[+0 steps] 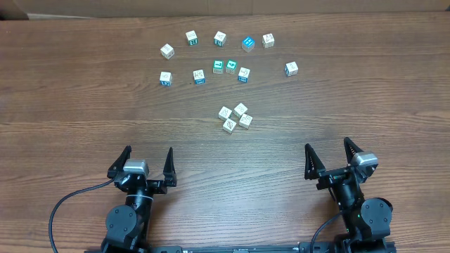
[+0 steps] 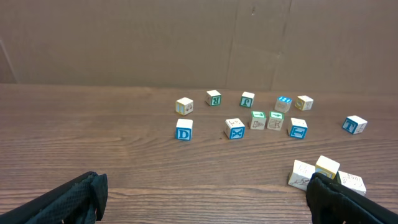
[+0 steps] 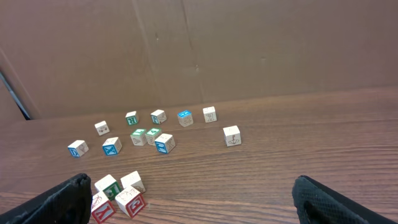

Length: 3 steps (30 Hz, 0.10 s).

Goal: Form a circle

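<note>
Over wooden counter (image 1: 84, 119), hovering at near edge with both jaws spread wide and empty, seemingly leaving scattered letter cubes (image 1: 199, 76) and tight cluster (image 1: 235, 117) unobstructed.

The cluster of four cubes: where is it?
Overhead view: the cluster of four cubes sits mid-table, robot-side of the blue-printed cube beside the green-topped pair.
</note>
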Available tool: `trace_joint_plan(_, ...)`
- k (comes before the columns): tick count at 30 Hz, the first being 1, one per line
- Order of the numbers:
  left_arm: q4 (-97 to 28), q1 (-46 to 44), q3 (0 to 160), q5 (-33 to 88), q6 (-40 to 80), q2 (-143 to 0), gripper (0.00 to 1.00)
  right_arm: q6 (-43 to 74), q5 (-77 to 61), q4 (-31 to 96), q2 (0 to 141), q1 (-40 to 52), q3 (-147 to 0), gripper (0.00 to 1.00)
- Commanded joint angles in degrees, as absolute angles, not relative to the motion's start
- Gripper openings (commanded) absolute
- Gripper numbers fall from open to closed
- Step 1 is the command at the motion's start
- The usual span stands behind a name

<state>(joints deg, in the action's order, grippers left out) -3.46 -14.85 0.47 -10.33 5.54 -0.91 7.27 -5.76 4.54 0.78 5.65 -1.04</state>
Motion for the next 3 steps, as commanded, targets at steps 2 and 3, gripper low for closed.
trace_joint_plan(2, -3.4, -14.4, 0.3, -10.5, 4.5, -0.3, 0.99, 7.4, -5.7, 4.3, 0.2, 5.5, -0.5, 1.00)
trace_joint_plan(3, -3.4, -14.4, 0.3, -10.5, 4.5, -0.3, 1.00, 7.4, -5.7, 4.3, 0.2, 5.5, -0.5, 1.00)
